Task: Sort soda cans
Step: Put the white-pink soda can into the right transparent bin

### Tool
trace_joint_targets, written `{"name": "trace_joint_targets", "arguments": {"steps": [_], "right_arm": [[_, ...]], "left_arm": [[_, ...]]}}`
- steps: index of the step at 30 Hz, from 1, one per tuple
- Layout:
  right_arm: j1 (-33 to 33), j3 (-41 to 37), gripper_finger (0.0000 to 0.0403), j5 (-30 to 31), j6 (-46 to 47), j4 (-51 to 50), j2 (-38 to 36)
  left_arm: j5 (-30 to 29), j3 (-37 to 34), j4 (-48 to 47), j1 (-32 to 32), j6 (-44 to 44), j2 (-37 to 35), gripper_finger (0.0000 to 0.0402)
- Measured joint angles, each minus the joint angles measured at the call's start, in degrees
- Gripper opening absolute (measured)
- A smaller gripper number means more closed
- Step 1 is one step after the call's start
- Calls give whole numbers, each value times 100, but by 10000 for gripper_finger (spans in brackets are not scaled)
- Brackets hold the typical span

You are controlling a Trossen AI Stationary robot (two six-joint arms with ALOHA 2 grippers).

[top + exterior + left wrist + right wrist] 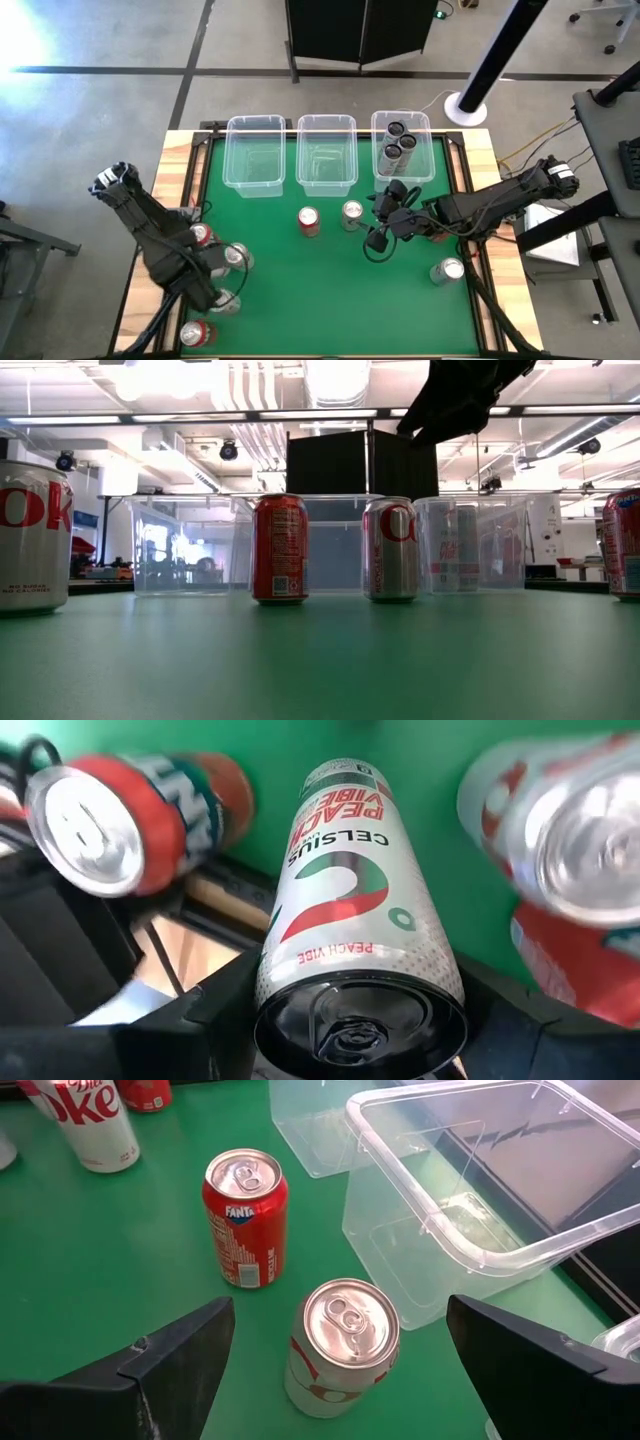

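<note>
Green table (330, 290): left end effector (350, 1020) clamps Celsius can (345, 910) lengthwise outward; right end effector (340, 1370) spread.

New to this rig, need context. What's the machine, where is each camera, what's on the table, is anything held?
It is a robot with two dark arms at a green table, each ending in a two-finger gripper.

The high view looks straight down. The low view looks level across the tabletop. Each wrist view looks forward past that arm's own fingers.

Three clear bins stand along the far edge; the right one holds two dark cans. More cans stand loose, among them a red can and a silver can mid-table.

The left gripper holds a white Celsius can. The right gripper is open, fingers either side of the silver can but apart from it.
</note>
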Motion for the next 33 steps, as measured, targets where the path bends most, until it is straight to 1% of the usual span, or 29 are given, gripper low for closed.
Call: {"name": "trace_joint_targets", "arguments": {"steps": [4, 7, 13, 17, 24, 29, 33], "right_arm": [[0, 0, 360, 1, 0, 0, 0], [0, 0, 360, -22, 1, -2, 0], [0, 0, 360, -24, 20, -26, 0], [0, 0, 360, -37, 13, -26, 0], [0, 0, 360, -151, 5, -26, 0], [0, 0, 360, -149, 0, -26, 0], [-7, 0, 360, -149, -17, -24, 0]], "left_arm": [[8, 13, -6, 382, 538, 0, 238], [172, 26, 16, 632, 982, 0, 238], [335, 9, 90, 1065, 1440, 0, 238], [351, 57, 383, 1341, 1786, 0, 239], [793, 90, 1087, 1862, 2095, 42, 239], [849, 200, 1298, 2183, 2308, 401, 239], [851, 572, 1386, 2379, 2972, 888, 239]]}}
